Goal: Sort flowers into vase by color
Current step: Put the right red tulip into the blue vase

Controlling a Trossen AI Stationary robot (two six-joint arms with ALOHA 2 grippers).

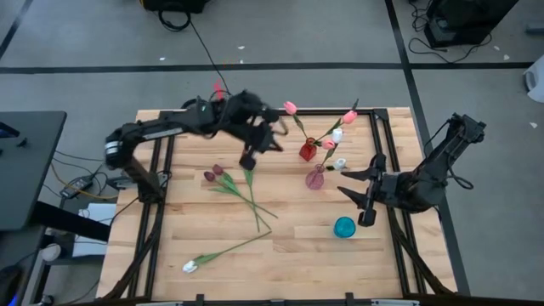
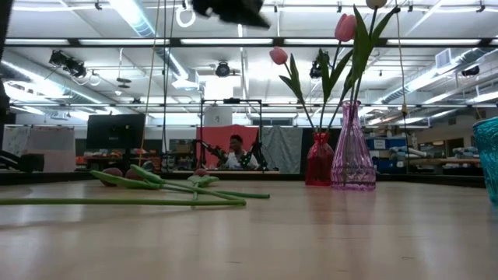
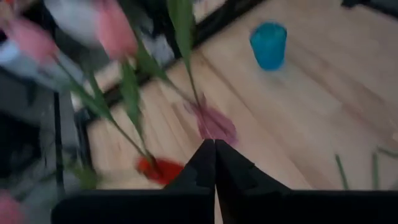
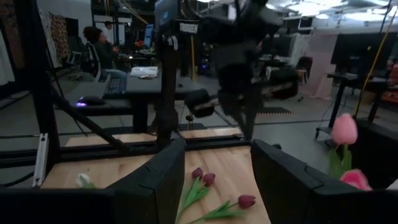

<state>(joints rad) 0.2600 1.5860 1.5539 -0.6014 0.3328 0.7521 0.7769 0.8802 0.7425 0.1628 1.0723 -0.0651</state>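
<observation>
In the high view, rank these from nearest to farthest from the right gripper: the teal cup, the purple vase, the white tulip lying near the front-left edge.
Measured from the right gripper, open at the table's right side:
1. Purple vase, beside it toward the table's middle.
2. Teal cup, just in front of the gripper.
3. White tulip, far across at the front-left.
</observation>
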